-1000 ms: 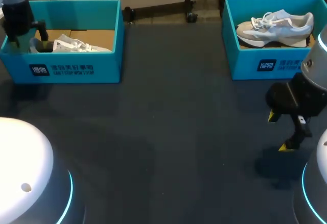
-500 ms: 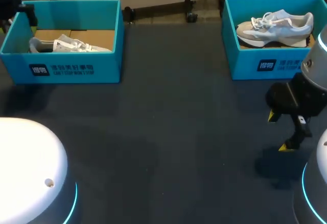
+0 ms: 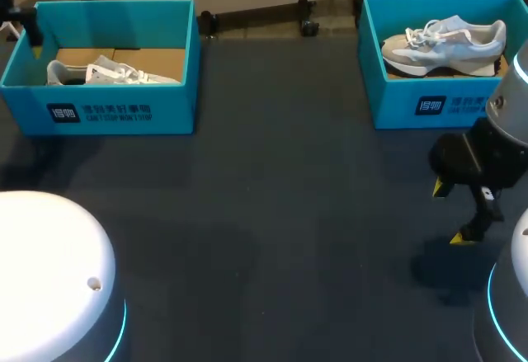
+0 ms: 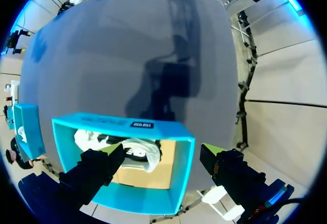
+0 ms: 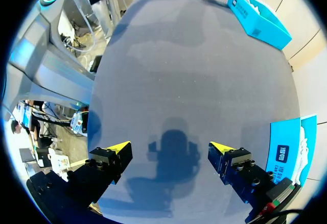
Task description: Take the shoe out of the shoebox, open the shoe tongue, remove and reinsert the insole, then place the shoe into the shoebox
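Note:
Two teal shoeboxes stand at the table's back. The left shoebox (image 3: 107,110) holds a white shoe (image 3: 115,72) lying on its side. The right shoebox (image 3: 412,98) holds a grey and white sneaker (image 3: 445,39). My left gripper (image 4: 161,150) hangs open high above the left shoebox (image 4: 122,124), with the white shoe (image 4: 140,151) below it and nothing between its fingers. In the head view only a bit of my left arm (image 3: 18,25) shows, at that box's far left corner. My right gripper (image 3: 456,212) stands open over bare table in front of the right shoebox, holding nothing.
The dark table top (image 3: 272,213) stretches between and in front of the boxes. In the right wrist view the right gripper (image 5: 169,147) casts its shadow on the table, with the right shoebox (image 5: 286,150) beside it and the left shoebox (image 5: 258,17) far ahead.
My left arm has drawn back from over the left box's left end toward the view's left edge. The right arm has not moved.

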Action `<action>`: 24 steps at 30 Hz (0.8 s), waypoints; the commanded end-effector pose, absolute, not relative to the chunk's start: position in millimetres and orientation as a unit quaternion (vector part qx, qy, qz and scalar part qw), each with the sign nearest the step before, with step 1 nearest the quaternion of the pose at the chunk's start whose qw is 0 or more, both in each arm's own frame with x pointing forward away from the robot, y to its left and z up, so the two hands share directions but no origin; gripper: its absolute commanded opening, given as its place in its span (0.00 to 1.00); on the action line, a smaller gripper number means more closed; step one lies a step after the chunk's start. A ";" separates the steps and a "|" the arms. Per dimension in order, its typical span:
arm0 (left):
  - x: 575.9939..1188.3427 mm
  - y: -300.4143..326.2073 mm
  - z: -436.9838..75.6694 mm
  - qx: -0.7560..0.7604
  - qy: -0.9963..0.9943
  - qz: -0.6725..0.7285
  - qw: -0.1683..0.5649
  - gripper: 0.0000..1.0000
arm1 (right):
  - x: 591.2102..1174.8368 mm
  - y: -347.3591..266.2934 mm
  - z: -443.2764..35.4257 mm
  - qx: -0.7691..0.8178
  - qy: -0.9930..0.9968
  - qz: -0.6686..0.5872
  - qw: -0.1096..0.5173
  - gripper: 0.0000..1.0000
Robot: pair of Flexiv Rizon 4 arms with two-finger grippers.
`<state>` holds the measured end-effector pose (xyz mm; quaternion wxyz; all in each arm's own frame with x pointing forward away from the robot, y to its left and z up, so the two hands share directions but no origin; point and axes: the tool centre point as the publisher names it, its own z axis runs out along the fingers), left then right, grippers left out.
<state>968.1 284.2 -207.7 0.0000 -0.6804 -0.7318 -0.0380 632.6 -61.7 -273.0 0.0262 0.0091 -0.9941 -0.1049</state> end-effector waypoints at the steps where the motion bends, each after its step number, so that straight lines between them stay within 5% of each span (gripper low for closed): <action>1: 948.7 286.2 -199.3 -0.680 -0.731 -0.053 -0.012 1.00 | 631.9 -61.7 -273.8 0.009 -0.994 -0.104 0.025 1.00; 24: 920.6 276.4 -187.7 -0.687 -0.726 -0.031 -0.011 1.00 | 631.9 -61.7 -273.8 0.009 -0.994 -0.104 0.025 1.00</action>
